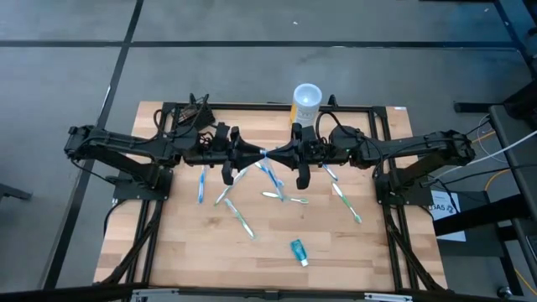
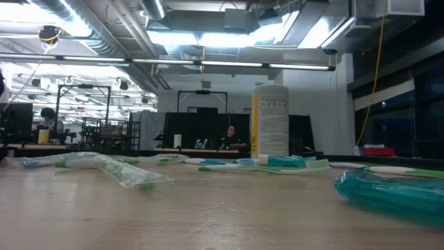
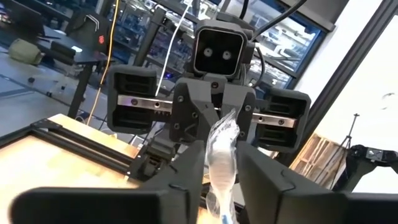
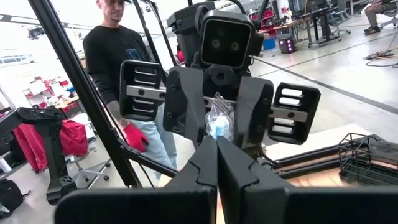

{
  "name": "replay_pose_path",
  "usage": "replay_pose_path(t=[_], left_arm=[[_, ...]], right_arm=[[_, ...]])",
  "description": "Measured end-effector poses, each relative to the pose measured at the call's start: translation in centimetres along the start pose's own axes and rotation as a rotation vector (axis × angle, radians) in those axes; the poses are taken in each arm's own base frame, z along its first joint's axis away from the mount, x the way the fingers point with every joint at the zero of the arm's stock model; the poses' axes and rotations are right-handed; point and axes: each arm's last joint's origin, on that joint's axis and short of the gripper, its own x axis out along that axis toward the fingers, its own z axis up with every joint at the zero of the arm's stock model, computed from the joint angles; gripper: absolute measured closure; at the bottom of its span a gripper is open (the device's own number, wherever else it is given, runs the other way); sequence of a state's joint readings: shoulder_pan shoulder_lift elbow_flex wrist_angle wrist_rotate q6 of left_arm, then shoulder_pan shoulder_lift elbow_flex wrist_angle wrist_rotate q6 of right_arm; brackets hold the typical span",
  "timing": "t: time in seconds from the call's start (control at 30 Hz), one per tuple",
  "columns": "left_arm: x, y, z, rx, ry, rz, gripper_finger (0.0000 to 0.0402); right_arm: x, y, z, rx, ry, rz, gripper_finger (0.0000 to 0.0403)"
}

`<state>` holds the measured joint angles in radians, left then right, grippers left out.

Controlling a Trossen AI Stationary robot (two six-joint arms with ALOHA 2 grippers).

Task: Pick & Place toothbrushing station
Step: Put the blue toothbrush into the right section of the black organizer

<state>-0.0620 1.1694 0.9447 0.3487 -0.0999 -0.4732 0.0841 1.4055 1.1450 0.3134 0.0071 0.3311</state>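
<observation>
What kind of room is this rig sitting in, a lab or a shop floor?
Most likely a robotics lab or workshop. Exposed ducts and strip lights run along the ceiling, workbenches with equipment racks fill the room behind the wooden table, and a person stands by a red jacket draped over a chair.

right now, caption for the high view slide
Both pincers, left and right, meet mid-table on one wrapped toothbrush; more toothbrushes lie scattered below.

Six wrapped toothbrushes (image 1: 240,217) lay on the table (image 1: 168,252). There was one canister (image 1: 307,99) at upper centre and one teal tube (image 1: 298,251) at lower centre.
</observation>
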Motion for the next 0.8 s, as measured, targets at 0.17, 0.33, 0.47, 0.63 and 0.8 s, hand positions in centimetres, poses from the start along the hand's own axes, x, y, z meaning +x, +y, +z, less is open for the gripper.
replay_pose_path(t=[0.17,0.33,0.47,0.63,0.8], left_arm=[[0.0,0.09,0.06,-0.001,0.0,-0.001,0.0364],[0.02,0.39,0.22,-0.009,0.002,-0.004,0.0383],[0.03,0.4,0.23,-0.009,0.003,-0.007,0.0385],[0.02,0.35,0.28,-0.012,-0.003,-0.012,0.0387],[-0.12,0.32,0.51,-0.003,-0.022,0.008,0.039]], right_arm=[[0.0,0.0,0.0,0.001,0.0,0.0,0.0403],[0.0,-0.01,0.01,0.001,-0.002,-0.003,0.0403],[0.0,0.02,0.0,0.002,-0.001,-0.003,0.0403],[0.01,0.15,0.19,0.006,-0.019,0.023,0.0402],[0.03,0.21,0.45,0.031,-0.048,0.037,0.0377]])
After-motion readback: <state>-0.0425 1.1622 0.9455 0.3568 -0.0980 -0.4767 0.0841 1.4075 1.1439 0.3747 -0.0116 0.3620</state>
